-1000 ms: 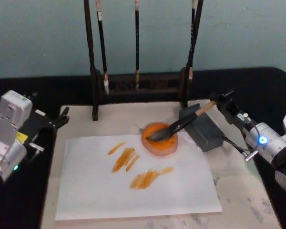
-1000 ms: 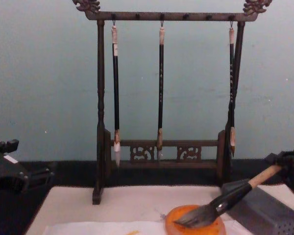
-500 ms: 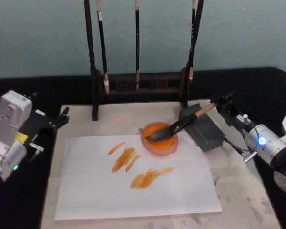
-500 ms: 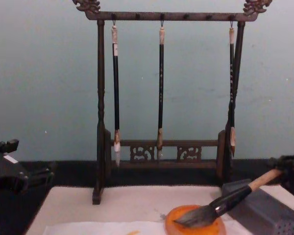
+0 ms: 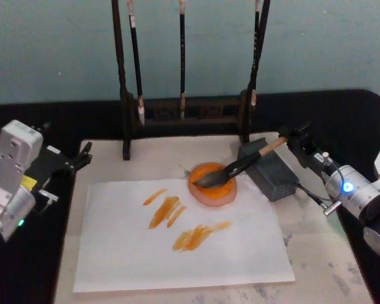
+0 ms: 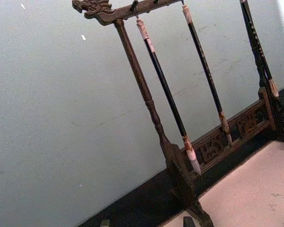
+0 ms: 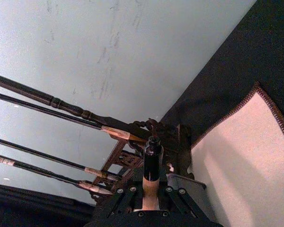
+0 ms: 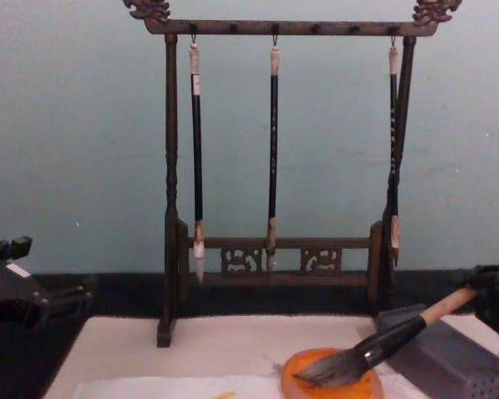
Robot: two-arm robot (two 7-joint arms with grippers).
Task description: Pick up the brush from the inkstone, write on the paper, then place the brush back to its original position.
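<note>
The brush lies slanted, its dark bristles in the orange inkstone and its tan handle running up over a grey block. My right gripper is at the handle's far end, shut on it. In the right wrist view the handle sits between the fingers. From the chest the brush dips into the inkstone, with the right gripper at the right edge. The white paper carries orange strokes. My left gripper is parked off the mat's left side, open.
A grey perforated block stands right of the inkstone, under the handle. A dark wooden stand with three thin hanging brushes spans the back of the mat. Black cloth surrounds the mat.
The brush's handle end has sunk a little, and the right gripper has moved slightly down with it. The left arm has not moved.
</note>
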